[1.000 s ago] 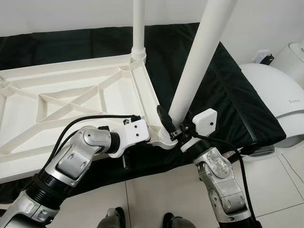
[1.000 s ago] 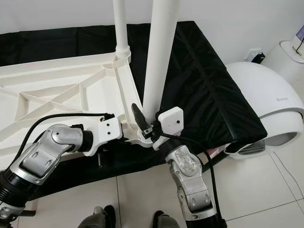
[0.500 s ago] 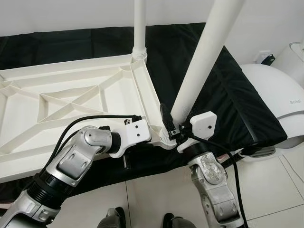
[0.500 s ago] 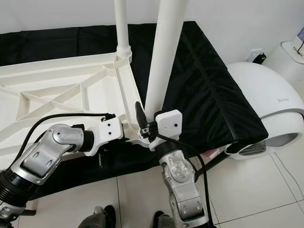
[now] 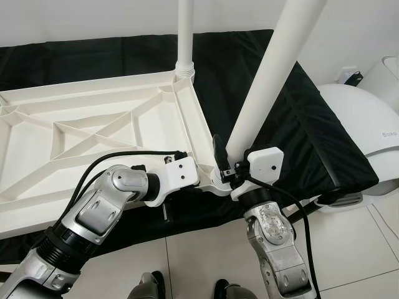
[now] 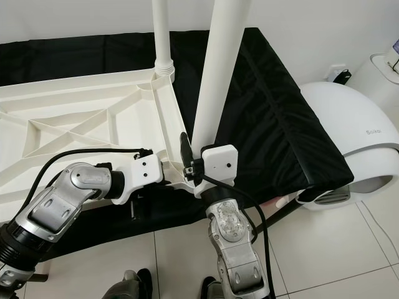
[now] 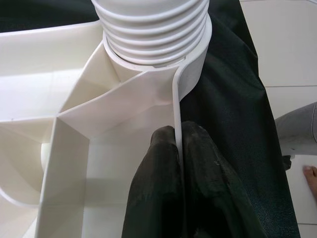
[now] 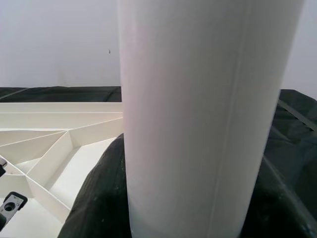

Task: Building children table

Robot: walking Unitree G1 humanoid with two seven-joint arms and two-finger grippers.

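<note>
home room, tiled floor [image 5: 355,249], white appliance [image 5: 368,134]

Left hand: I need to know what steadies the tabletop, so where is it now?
The left hand pinches the upturned tabletop's thin rim beside the near corner socket, where the right hand grips the leg.

White tabletop [image 5: 93,124], leg [image 5: 268,81]: smooth plastic; black cloth [image 5: 299,124] faintly sheened.
</note>
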